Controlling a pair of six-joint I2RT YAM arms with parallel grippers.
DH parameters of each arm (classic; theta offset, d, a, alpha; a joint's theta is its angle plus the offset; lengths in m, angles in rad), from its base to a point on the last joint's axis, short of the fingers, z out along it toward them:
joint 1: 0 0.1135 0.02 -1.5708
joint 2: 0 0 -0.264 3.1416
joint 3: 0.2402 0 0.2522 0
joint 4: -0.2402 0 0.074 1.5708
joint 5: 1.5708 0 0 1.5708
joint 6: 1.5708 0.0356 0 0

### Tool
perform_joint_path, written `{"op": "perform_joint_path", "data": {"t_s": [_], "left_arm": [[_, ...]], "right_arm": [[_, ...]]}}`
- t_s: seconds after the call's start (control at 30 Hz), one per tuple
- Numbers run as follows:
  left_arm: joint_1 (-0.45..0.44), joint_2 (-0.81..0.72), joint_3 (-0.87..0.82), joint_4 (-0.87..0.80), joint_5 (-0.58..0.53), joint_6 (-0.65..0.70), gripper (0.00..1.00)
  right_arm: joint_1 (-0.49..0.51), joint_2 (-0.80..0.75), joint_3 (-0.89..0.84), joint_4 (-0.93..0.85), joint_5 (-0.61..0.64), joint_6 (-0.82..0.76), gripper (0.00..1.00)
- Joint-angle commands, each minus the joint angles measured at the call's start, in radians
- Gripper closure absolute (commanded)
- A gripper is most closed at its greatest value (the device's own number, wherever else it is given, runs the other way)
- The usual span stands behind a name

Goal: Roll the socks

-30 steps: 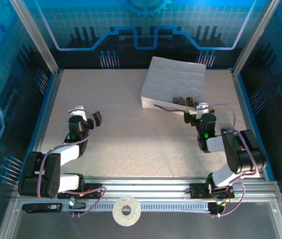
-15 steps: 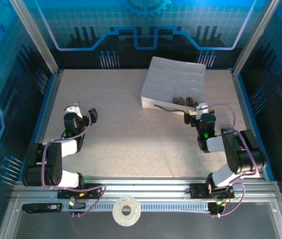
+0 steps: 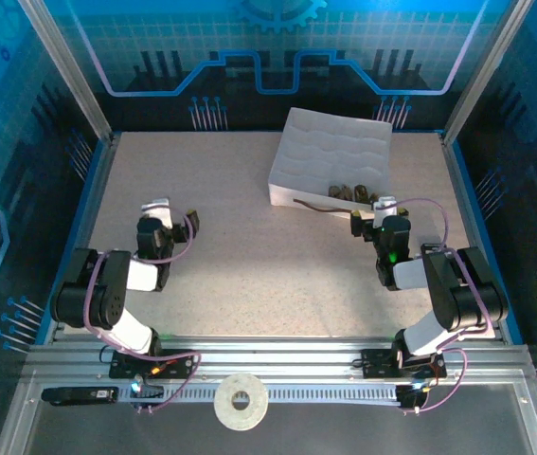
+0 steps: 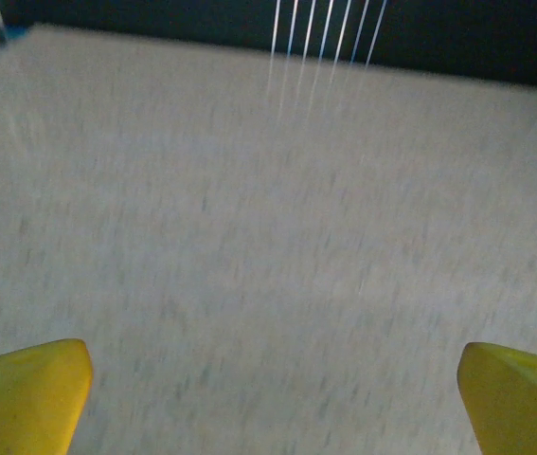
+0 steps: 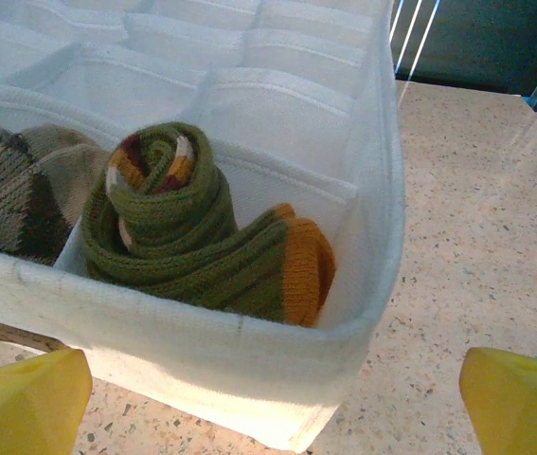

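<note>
Right wrist view: the right tool [image 5: 273,398], spread and empty, faces the white box [image 5: 202,341], where the rolled olive green sock [image 5: 202,237] lies just ahead, lengthwise across the jaws, checked sock [image 5: 12,194] left of it; the left tool [image 4: 273,389], also spread, is out of this view.

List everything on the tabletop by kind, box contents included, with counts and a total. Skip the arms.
Socks: 2 (olive green sock rolled up, brown-and-tan checked sock, in neighbouring compartments of the box)
White compartment box: 1
Total: 3
</note>
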Motion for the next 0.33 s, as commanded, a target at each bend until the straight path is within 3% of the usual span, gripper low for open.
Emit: {"op": "perform_joint_path", "data": {"t_s": [0.0,0.3], "left_arm": [[0.004,-0.022,0.009,-0.057,-0.003,0.005,0.01],[0.003,-0.022,0.006,-0.056,-0.006,0.008,0.01]], "right_arm": [[-0.015,-0.014,0.013,0.008,0.010,0.010,0.00],[-0.013,-0.013,0.008,0.018,0.016,0.009,0.00]]}}
